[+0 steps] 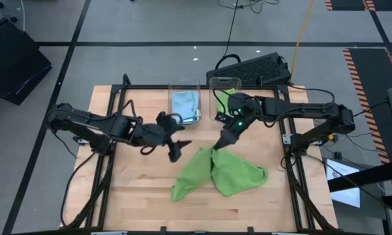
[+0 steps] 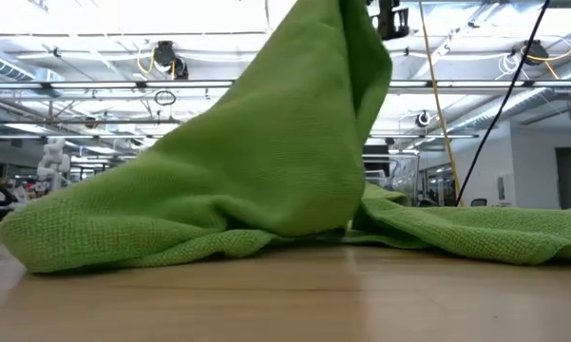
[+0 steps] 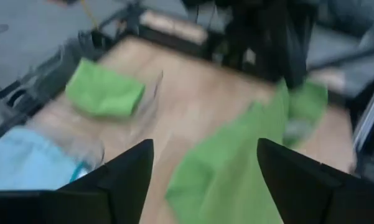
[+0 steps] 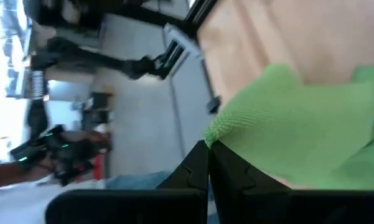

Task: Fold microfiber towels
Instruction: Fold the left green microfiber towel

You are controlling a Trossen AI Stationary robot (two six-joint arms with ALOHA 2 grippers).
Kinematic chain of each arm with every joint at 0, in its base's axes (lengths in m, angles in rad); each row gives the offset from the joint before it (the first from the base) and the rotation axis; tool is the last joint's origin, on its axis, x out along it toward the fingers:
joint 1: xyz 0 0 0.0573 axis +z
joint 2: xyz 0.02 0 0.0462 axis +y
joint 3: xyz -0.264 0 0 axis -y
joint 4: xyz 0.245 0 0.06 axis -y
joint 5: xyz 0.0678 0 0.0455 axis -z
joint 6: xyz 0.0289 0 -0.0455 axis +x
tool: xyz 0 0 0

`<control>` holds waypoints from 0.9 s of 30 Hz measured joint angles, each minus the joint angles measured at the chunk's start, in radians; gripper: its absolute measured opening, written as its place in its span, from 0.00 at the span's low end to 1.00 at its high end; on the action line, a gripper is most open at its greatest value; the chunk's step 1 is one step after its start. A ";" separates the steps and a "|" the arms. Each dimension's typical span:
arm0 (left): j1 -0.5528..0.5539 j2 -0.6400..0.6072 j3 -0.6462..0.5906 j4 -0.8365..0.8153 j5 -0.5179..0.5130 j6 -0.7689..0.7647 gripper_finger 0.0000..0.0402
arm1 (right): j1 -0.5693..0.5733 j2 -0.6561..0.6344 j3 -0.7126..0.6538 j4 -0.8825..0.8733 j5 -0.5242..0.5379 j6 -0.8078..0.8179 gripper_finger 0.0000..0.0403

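A lime green microfiber towel point(image 1: 227, 172) lies crumpled on the wooden table, one part drawn up into a peak point(image 2: 334, 38). My right gripper point(image 1: 220, 145) is shut on that peak. My left gripper point(image 1: 177, 149) hovers open just left of the towel, nothing between its fingers point(image 3: 132, 169); the towel point(image 3: 236, 162) shows beyond them. At the far side stand two clear bins: one holds light blue towels point(image 1: 184, 103), the other a green towel point(image 1: 224, 96). My right gripper pinches a raised edge of the green towel near a corner point(image 4: 223, 127) between its two shut fingers, coming slantwise from above and the far right. The held part is lifted into a tent. The rest of the towel point(image 2: 437, 233) lies slack on the table.
The two clear bins point(image 1: 182, 85) stand side by side at the table's far edge. A dark box-like case lies beyond them. Bare wood point(image 1: 137, 189) shows at the near left of the table.
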 joint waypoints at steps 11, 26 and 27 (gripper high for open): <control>0.049 0.120 0.001 0.444 0.054 -0.021 0.73 | -0.100 -0.004 0.000 0.029 -0.076 0.082 0.00; 0.031 0.237 0.000 0.186 -0.139 -0.118 0.73 | -0.159 -0.004 0.000 0.074 -0.129 0.067 0.00; 0.036 0.237 0.000 0.165 -0.147 -0.106 0.73 | -0.159 -0.004 0.000 0.073 -0.131 0.064 0.00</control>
